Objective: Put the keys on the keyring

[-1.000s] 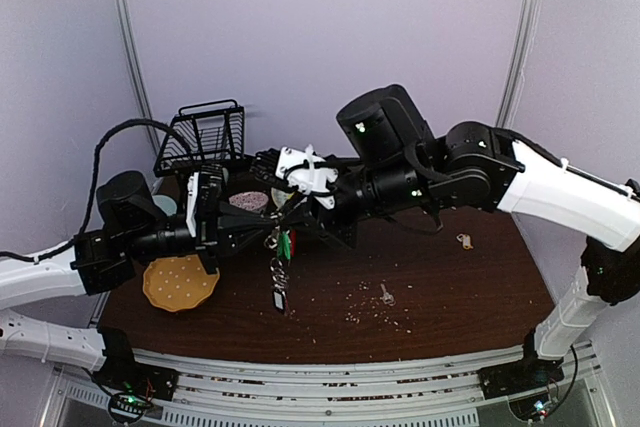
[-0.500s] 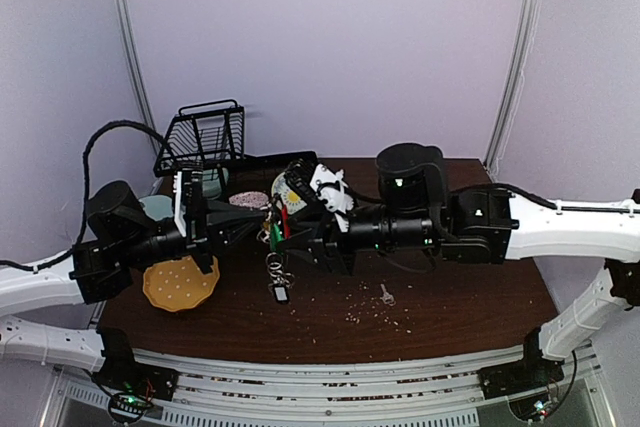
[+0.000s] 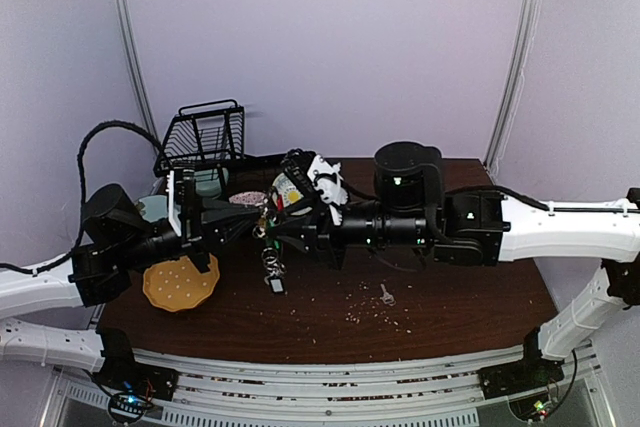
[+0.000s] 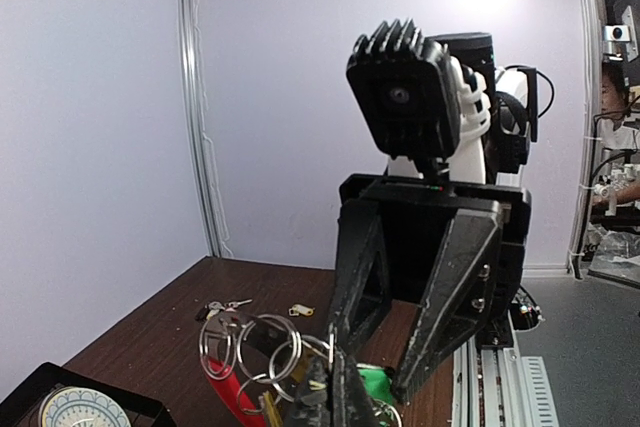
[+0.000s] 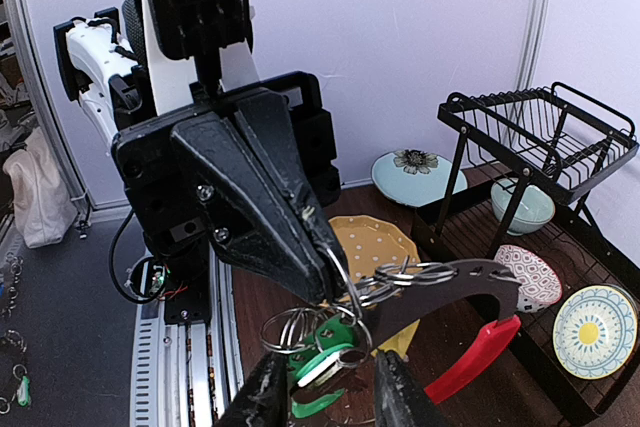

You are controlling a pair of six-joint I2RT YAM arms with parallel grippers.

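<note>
Right wrist view is filled at its lower edge by the right gripper (image 5: pixel 325 397), whose fingers are closed down to the width of a green-tagged key (image 5: pixel 322 345) held between them. Directly opposite, the left gripper (image 5: pixel 333 265) is seen pinched tight on a wire loop of the keyring (image 5: pixel 400 275). Both claws are raised above the table (image 3: pixel 450 307), in the space between the two arms. From that pinch the bunch is allowed to hang: in the top view its long axis runs nearly straight down, with the free end pointed at the tabletop. In the wrist view the red clip (image 5: pixel 470 352) is slanted down and to the left. The bunch is judged light but slippery, made of stiff metal pieces loosely linked, so swinging and twisting are to be expected. The split ring is best held on its wire close to the opening, and the key by its plastic head, where more grip is offered. Loose keys are seen lying on the table, well apart from the grippers.
</note>
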